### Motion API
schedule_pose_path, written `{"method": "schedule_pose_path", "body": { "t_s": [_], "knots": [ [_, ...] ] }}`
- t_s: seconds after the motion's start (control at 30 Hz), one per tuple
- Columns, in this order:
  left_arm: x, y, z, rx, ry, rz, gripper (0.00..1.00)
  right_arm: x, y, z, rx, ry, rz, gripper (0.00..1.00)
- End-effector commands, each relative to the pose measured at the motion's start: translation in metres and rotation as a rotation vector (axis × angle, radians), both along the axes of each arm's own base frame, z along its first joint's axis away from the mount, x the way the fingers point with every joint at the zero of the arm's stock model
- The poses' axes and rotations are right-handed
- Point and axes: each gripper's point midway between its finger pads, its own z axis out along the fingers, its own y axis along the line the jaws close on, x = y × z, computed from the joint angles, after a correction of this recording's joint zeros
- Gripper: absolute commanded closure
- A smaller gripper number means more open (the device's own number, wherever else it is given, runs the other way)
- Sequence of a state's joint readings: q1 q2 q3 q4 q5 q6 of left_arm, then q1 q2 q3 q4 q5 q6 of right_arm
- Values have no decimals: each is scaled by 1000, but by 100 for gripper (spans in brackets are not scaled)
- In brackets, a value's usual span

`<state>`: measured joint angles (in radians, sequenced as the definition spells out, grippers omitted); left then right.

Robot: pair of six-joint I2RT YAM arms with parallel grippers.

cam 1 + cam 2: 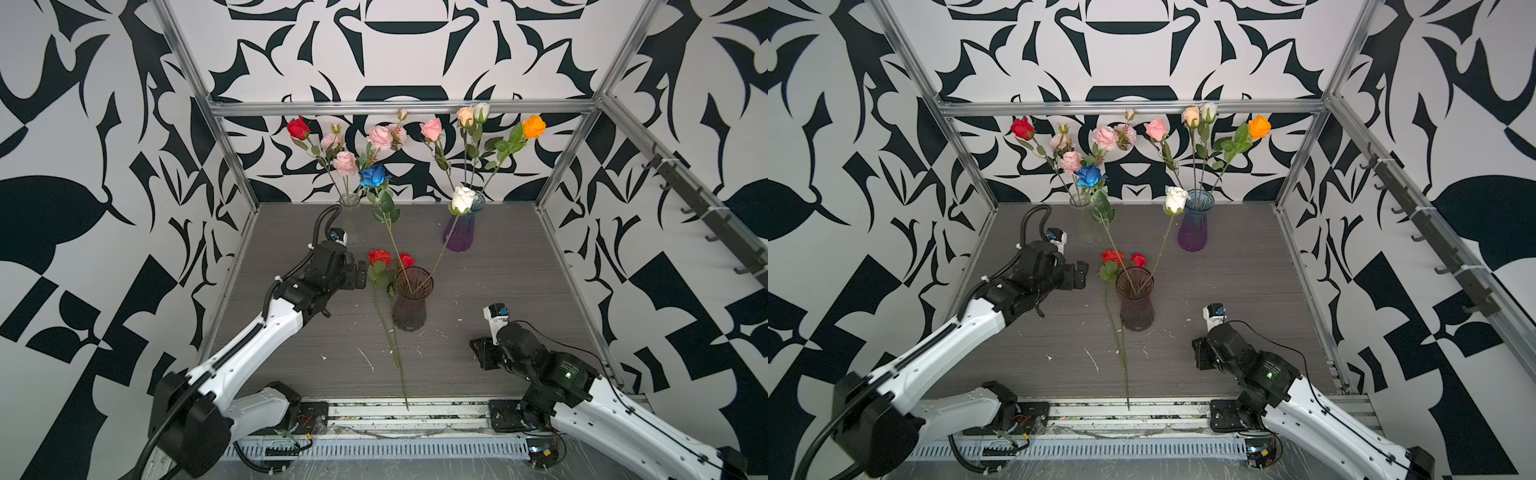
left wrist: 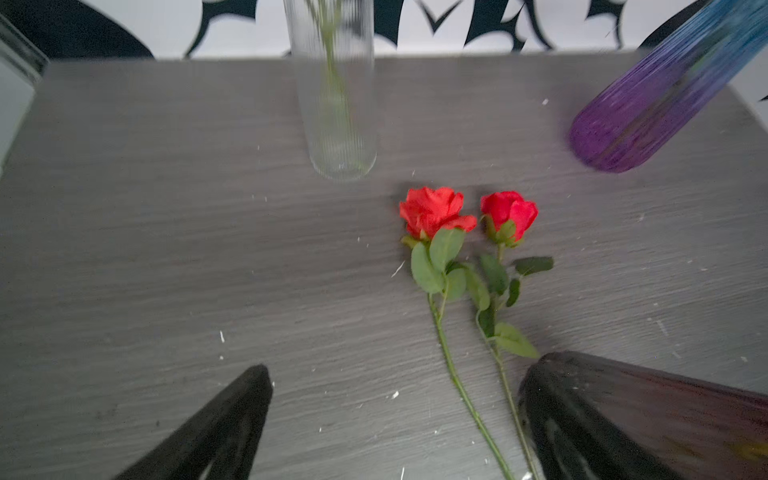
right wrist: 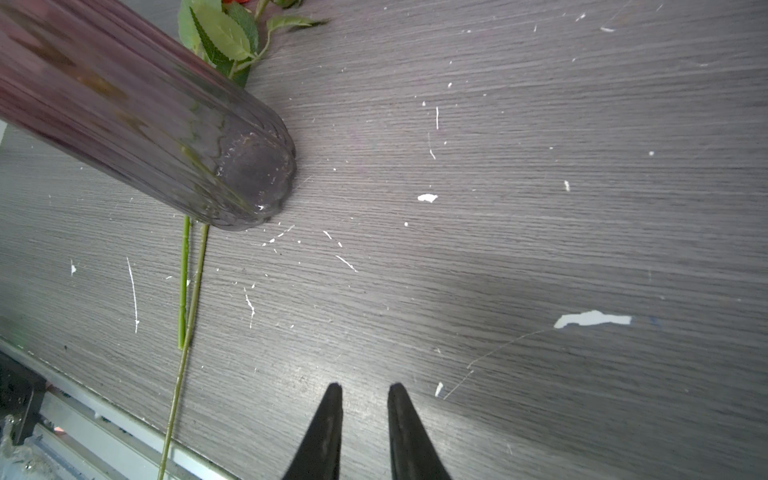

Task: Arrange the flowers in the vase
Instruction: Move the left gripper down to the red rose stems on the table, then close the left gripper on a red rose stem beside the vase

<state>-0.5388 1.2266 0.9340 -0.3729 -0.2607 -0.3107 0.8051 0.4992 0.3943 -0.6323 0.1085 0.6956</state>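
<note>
Worktop: grey woodgrain, scuffed, with black-and-white patterned walls.
Left end effector: spread wide, empty — near two red roses.
Right end effector: narrowly parted — holding nothing.

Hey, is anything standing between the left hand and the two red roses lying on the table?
Nothing visible. The open left hand hovers just beside the red roses, with only bare table between them. The dark vase stands on the stems' other side, close and may crowd a grasp.

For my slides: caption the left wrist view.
Two red roses lie side by side on the table, clear vase beyond, dark vase beside their stems.
</note>
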Motion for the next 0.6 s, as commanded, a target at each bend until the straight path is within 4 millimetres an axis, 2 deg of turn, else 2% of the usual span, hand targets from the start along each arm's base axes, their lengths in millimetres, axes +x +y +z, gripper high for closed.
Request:
{"method": "schedule_pose_path", "body": {
  "t_s": [0.0,0.07,0.2,0.3,0.57],
  "knots": [
    [-4,-10,-30,-28,149,-5,1,4,0,5,0,-20,-11,76],
    [-3,-24,-44,-60,199,-51,2,4,0,5,-1,-19,-12,76],
    [-2,-44,-71,-96,309,-100,18,3,0,5,-2,-17,-13,76],
    [-2,-48,-94,-76,412,-88,30,4,-1,5,-2,-17,-14,76],
    [-2,-54,-141,-29,643,-8,49,4,-1,5,-5,-17,-16,76]
  ]
}}
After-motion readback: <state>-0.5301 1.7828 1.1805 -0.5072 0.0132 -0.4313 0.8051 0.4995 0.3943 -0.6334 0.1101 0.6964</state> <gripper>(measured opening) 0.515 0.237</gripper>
